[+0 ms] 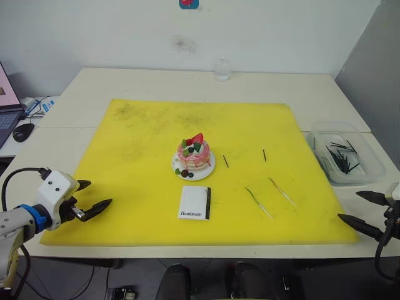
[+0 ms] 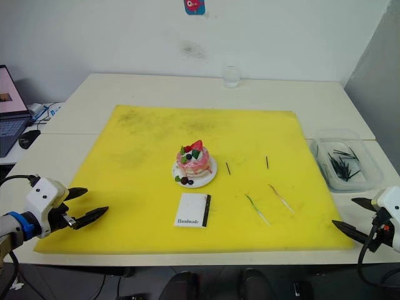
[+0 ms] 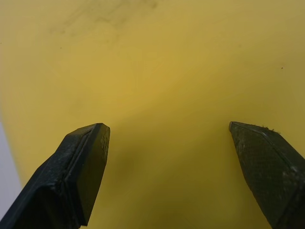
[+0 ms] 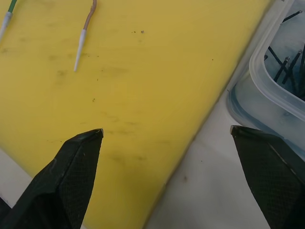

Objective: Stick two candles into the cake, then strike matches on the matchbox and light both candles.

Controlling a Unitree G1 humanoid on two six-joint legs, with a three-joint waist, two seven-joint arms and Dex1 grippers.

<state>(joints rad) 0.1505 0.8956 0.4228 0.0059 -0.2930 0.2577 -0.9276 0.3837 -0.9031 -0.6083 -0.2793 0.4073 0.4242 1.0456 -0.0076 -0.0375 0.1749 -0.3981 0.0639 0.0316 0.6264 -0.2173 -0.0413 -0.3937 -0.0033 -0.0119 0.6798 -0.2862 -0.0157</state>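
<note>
Nearest the camera, the left tool (image 1: 89, 195) hovers over the near left corner of the yellow mat (image 1: 144, 131) and the right tool (image 1: 364, 212) off its near right corner, each with its jaws spread wide, empty and touching nothing. No step looks done: the cake (image 1: 194, 156) stands mid-mat without candles, and the greenish candle (image 1: 259, 202) and pinkish-orange candle (image 1: 282, 191) lie flat to its near right. Two matches (image 1: 225, 161) lie unstruck just right of the cake, the matchbox (image 1: 195, 202) just near of it, and a clear tub (image 1: 345, 152) of dark sticks sits on the bench (image 1: 94, 87) at far right.
</note>
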